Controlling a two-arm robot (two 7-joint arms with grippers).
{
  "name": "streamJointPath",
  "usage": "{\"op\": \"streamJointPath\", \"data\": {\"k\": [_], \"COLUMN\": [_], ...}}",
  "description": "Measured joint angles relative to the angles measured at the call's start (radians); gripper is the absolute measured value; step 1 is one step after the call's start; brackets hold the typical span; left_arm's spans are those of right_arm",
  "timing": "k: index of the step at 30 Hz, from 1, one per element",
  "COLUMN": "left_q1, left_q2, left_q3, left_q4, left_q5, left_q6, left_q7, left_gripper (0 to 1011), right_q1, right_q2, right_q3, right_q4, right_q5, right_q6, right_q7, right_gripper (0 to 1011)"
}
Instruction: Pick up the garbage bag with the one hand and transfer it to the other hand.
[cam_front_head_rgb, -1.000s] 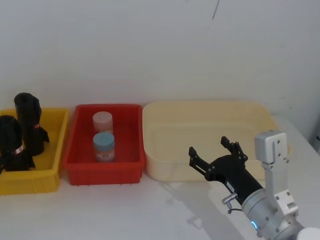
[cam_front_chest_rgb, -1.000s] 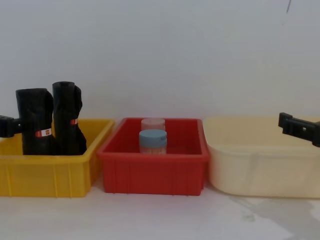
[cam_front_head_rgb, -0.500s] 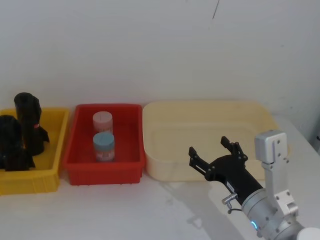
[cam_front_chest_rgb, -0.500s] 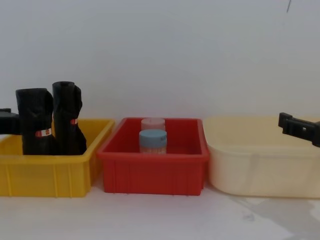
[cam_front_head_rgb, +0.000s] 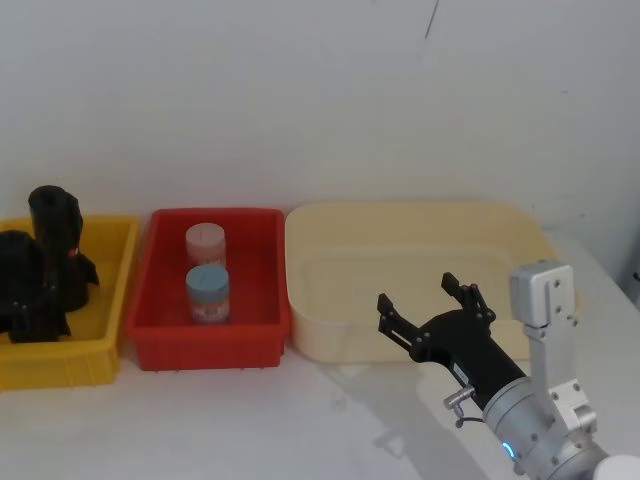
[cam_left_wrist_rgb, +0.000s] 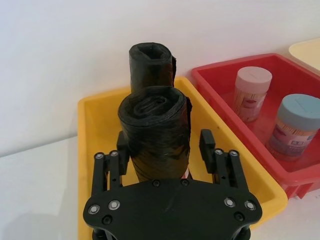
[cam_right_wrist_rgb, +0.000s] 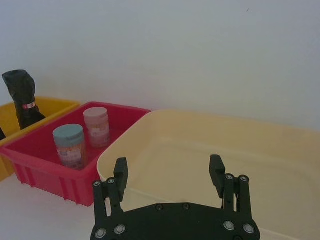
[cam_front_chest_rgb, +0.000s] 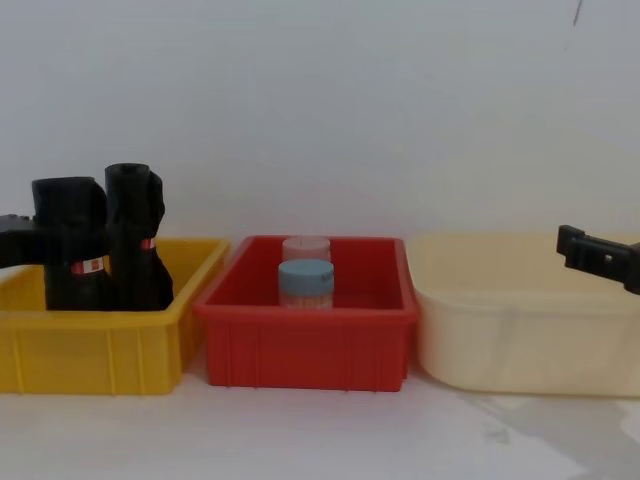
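Black fingers of your left gripper (cam_left_wrist_rgb: 165, 141) stood spread on either side of the garbage bag (cam_left_wrist_rgb: 152, 107), having slid forward around it over the last second from a spot short of it; they did not yet look pressed into the plastic. That bag stood upright in the yellow bin (cam_left_wrist_rgb: 90, 130) with a second black roll (cam_left_wrist_rgb: 150, 62) just beyond it, so you seemed ready for the squeeze. Your right gripper (cam_front_head_rgb: 418, 291) hung unmoved, fingers wide apart, at the near edge of the cream tub (cam_front_head_rgb: 400, 215), well apart from the bag, so the handover lay ahead.
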Motion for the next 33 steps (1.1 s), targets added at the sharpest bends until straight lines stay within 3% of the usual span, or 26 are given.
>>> {"op": "streamJointPath", "data": {"k": [11,23,33], "left_q1": [-0.011,-0.009,-0.033], "left_q2": [-0.003,-0.002,0.024], "left_q3": [0.005,0.003,-0.001], "left_q4": [0.012,-0.017,-0.119], "left_q5": [0.001,0.004,-0.004], "left_q6": [-0.003,-0.004,0.000], "left_q7": [-0.014,-0.028,-0.091], "left_gripper": [543,458,407], "right_q1": [0.000,0.000,0.000], "right_q2": [0.000,0.000,0.000], "right_q3": [0.000,0.000,0.000], "right_q4": [0.000,0.000,0.000], "right_q5": [0.000,0.000,0.000], "right_q6": [0.000,0.000,0.000], "right_q7": [0.000,0.000,0.000], "right_gripper": [1000,1000,1000]}}
